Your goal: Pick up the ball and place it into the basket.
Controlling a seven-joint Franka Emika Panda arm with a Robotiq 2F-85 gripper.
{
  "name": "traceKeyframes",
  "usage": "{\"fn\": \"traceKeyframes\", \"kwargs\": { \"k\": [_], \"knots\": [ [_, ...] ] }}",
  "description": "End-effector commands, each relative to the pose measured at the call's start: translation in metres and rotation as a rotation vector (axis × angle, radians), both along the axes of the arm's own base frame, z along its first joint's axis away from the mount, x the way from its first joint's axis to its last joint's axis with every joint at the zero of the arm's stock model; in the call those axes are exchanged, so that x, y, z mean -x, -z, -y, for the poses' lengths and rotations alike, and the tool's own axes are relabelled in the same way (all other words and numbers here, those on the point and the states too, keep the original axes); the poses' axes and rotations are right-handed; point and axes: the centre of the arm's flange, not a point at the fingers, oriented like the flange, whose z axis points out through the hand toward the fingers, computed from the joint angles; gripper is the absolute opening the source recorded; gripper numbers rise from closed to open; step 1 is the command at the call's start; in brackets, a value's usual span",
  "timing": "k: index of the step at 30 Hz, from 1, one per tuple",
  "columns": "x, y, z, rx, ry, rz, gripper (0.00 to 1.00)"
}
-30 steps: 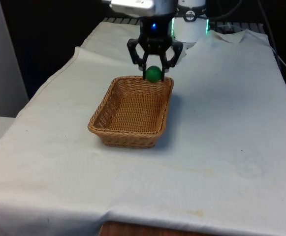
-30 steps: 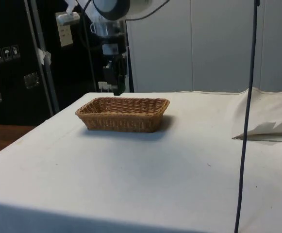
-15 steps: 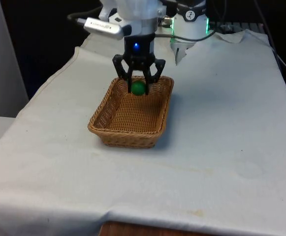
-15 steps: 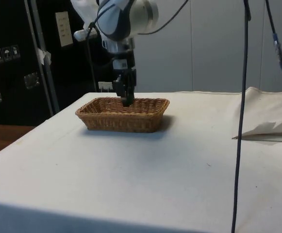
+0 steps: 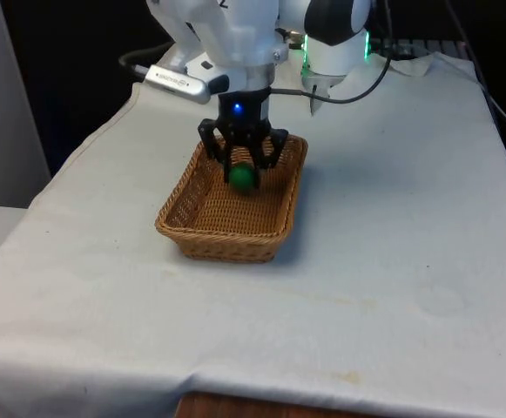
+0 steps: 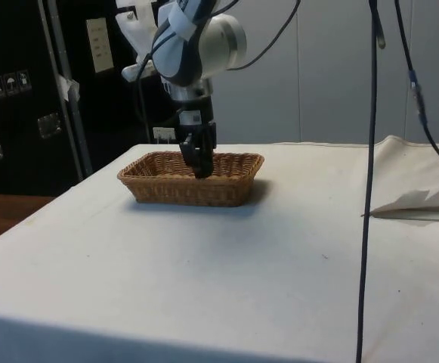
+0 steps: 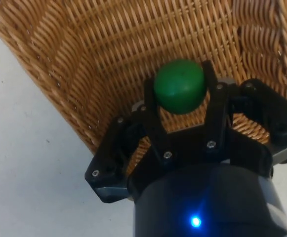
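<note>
The green ball (image 5: 243, 177) (image 7: 179, 86) is clamped between the two fingers of the black gripper (image 5: 243, 172) (image 7: 179, 96), inside the wicker basket (image 5: 202, 233) (image 6: 165, 189) (image 7: 84, 59) toward its far end, nearest the robot. The gripper's fingertips reach below the basket's rim (image 6: 196, 167). The basket rests on the white cloth (image 5: 392, 226) covering the table.

No legible text, seemingly.

Front camera peers down the table's length; side camera sits low, looking across; wrist camera hangs close above; all three share the wicker basket (image 5: 228, 205) (image 6: 191, 177) (image 7: 133, 64).
</note>
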Motion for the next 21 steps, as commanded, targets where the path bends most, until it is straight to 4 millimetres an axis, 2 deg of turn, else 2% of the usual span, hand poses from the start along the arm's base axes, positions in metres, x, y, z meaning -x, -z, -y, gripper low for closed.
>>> {"fn": "traceKeyframes", "kwargs": {
  "k": [1, 6, 7, 14, 15, 16, 17, 18, 21],
  "knots": [
    [-0.0002, -0.0008, -0.0006, -0.009, -0.002, 0.003, 0.00],
    [0.0012, -0.0006, 0.0014, -0.007, -0.002, 0.002, 0.00],
    [0.0017, -0.0004, 0.0020, -0.007, -0.001, 0.002, 0.05],
    [0.0015, 0.0004, 0.0024, 0.001, -0.001, -0.003, 0.63],
    [0.0024, -0.0006, 0.0026, -0.006, -0.002, 0.001, 0.63],
    [0.0024, -0.0006, 0.0026, -0.006, -0.002, 0.001, 0.86],
    [0.0028, -0.0002, 0.0027, -0.006, -0.002, 0.000, 0.94],
    [0.0028, -0.0002, 0.0027, -0.006, -0.002, 0.000, 0.99],
    [0.0028, -0.0004, 0.0033, -0.006, -0.001, 0.000, 1.00]
  ]
}}
